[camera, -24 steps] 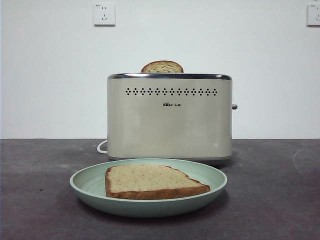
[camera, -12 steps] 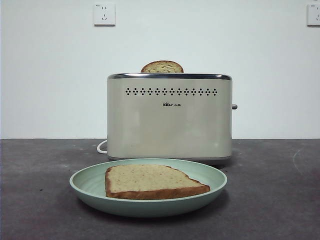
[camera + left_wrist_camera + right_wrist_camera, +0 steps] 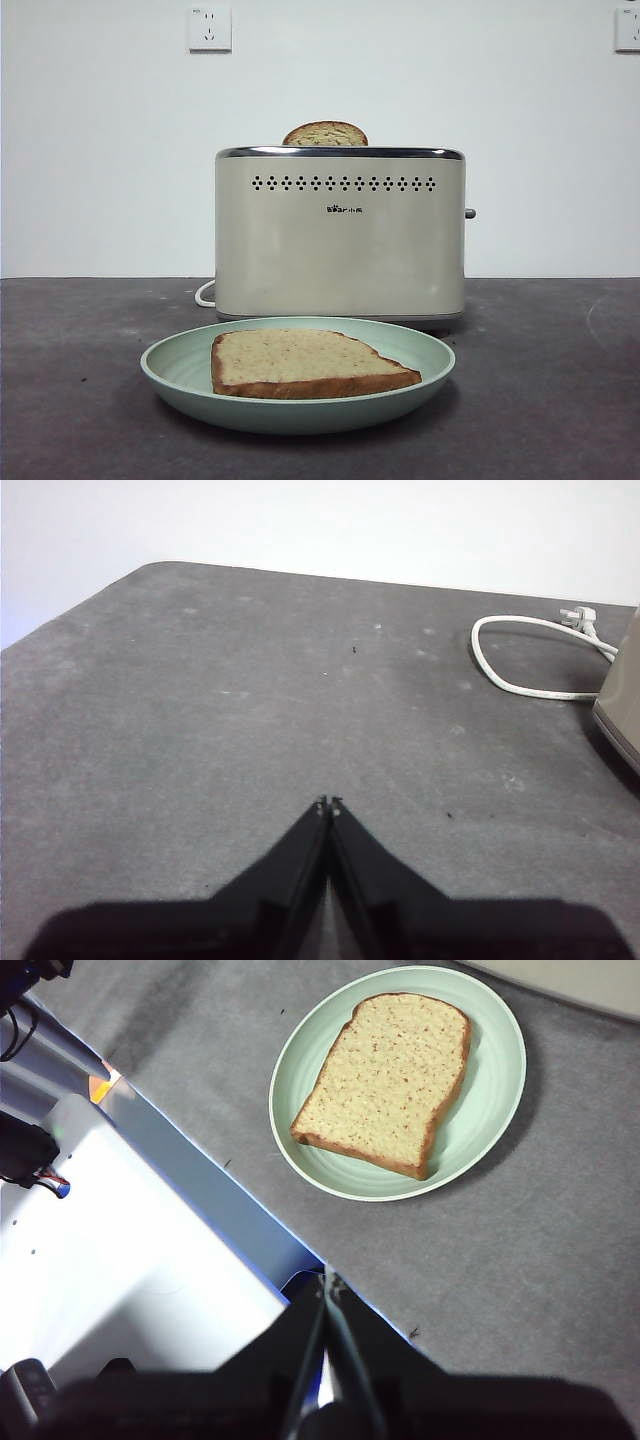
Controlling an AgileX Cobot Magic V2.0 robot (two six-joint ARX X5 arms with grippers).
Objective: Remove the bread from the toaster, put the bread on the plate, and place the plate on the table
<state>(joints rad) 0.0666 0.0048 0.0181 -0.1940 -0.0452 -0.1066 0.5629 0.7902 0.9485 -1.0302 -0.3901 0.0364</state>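
- One bread (image 3: 300,362) slice lies flat in plate (image 3: 180,372), plate sits on table (image 3: 560,400), nearest the front camera.
- Toaster (image 3: 340,250) just behind plate; second slice (image 3: 324,134) pokes from its slot.
- Bare table either side of plate and toaster.
- Left gripper (image 3: 329,804) closed tight, empty, over bare table near cord (image 3: 520,660).
- Right gripper (image 3: 328,1280) closed tight, empty, at table edge, apart from plate.

A second slice (image 3: 324,134) shows only its dome; two white wall sockets (image 3: 209,28) sit high on the wall (image 3: 100,150).
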